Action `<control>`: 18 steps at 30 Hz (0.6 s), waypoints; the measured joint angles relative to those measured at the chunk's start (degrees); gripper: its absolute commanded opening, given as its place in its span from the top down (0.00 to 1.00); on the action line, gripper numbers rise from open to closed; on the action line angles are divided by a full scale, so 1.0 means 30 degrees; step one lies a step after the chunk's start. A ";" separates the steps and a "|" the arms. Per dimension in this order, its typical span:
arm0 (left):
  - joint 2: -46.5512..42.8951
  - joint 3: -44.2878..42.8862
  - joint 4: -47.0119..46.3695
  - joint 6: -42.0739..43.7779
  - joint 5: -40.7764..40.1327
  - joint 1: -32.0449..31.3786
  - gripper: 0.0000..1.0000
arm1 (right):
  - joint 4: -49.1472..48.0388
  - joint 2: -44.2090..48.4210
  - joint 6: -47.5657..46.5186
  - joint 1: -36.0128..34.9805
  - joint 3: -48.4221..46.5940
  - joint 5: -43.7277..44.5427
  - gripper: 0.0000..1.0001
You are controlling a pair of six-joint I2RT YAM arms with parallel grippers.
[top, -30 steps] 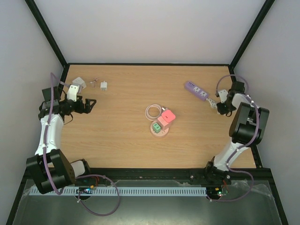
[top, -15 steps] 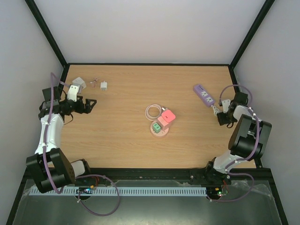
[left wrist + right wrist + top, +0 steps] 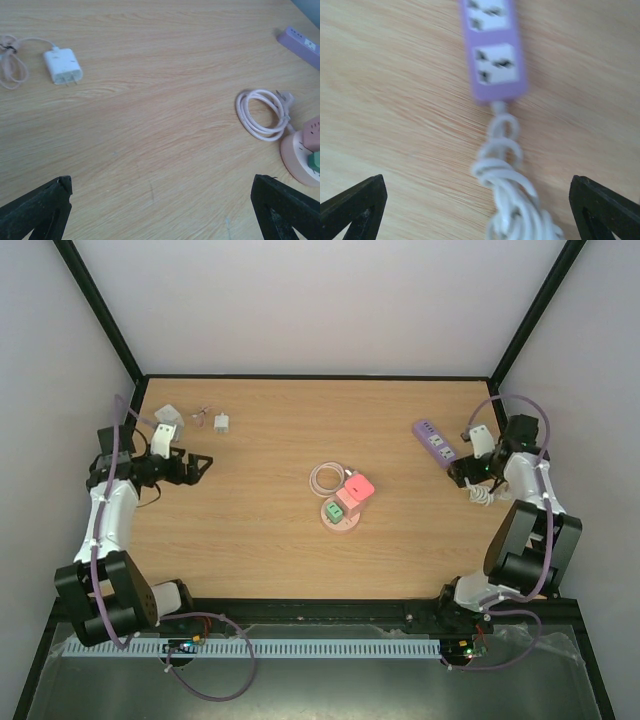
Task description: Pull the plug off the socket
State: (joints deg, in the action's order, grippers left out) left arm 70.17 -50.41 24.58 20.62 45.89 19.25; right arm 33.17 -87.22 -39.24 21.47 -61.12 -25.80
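The socket (image 3: 345, 525) lies on the surface (image 3: 250, 540) roughly between the two arms, perhaps slightly nearer the right tool (image 3: 458, 476). From the left tool (image 3: 205, 466) it is ahead and off to the right, cut by the right edge of that wrist's view. Its coiled cable (image 3: 262, 115) lies just beside the base on the far side.

On the disc, the green plug (image 3: 332, 510) stands beside the pink block (image 3: 357, 486) on the side nearer the left tool. I take the green piece for the thing to pull, and its way out looks to be straight up off the disc.

Both tools are spread wide and grip nothing. The right one points at the lilac power strip (image 3: 492, 47), with the white cord (image 3: 507, 200) running beneath its open fingers. The socket is outside that wrist's view, off to that tool's left.

My judgement is that either arm must swing inward and come down over the plug — the left one already has it in sight.
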 measured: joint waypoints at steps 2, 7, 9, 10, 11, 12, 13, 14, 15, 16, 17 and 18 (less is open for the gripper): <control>0.0168 0.0000 0.0138 0.0015 -0.0051 -0.0503 0.01 | 0.0430 0.0466 -0.0576 -0.0605 -0.0015 -0.0976 0.00; 0.0284 0.0000 0.0182 0.0146 -0.0685 -0.2739 0.00 | 0.1056 0.1326 -0.1435 -0.3475 -0.0015 -0.3184 0.00; 0.0284 0.0000 0.0153 0.0197 -0.1056 -0.3912 0.01 | 0.1144 0.1319 -0.1268 -0.4510 -0.0015 -0.3745 0.00; 0.0284 0.0007 0.0109 0.0219 -0.1231 -0.4430 0.01 | 0.1166 0.1297 -0.1042 -0.5122 -0.0007 -0.4022 0.00; 0.0284 0.0007 0.0066 0.0226 -0.1370 -0.4954 0.01 | 0.1166 0.1290 -0.0685 -0.5552 0.0000 -0.4248 0.00; 0.0291 0.0022 0.0036 0.0248 -0.1479 -0.5464 0.01 | 0.1129 0.1282 -0.0160 -0.6105 0.0015 -0.4430 0.00; 0.0291 0.0051 -0.0015 0.0262 -0.1515 -0.5807 0.01 | 0.1056 0.1275 0.0372 -0.6579 0.0066 -0.4510 0.00; 0.0291 0.0131 -0.0095 0.0270 -0.1581 -0.6142 0.01 | 0.0940 0.1253 0.1100 -0.7169 0.0168 -0.4605 0.00; 0.0291 0.0255 -0.0233 0.0270 -0.1668 -0.6448 0.01 | 0.0860 0.1202 0.1741 -0.7614 0.0255 -0.4736 0.00; 0.0299 0.0379 -0.0321 0.0270 -0.1734 -0.6688 0.01 | 0.0758 0.1144 0.2346 -0.8000 0.0357 -0.4889 0.00; 0.0321 0.0488 -0.0408 0.0270 -0.1778 -0.6900 0.00 | 0.0699 0.1093 0.3126 -0.8320 0.0474 -0.5093 0.00; 0.0328 0.0663 -0.0554 0.0262 -0.1865 -0.7198 0.00 | 0.0634 0.1064 0.3592 -0.8597 0.0583 -0.5348 0.00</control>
State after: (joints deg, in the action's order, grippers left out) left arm 71.16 -48.42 22.92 21.41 40.29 -2.35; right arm 35.07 -84.03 -28.47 -4.32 -59.37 -41.85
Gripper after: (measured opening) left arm 0.994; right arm 0.997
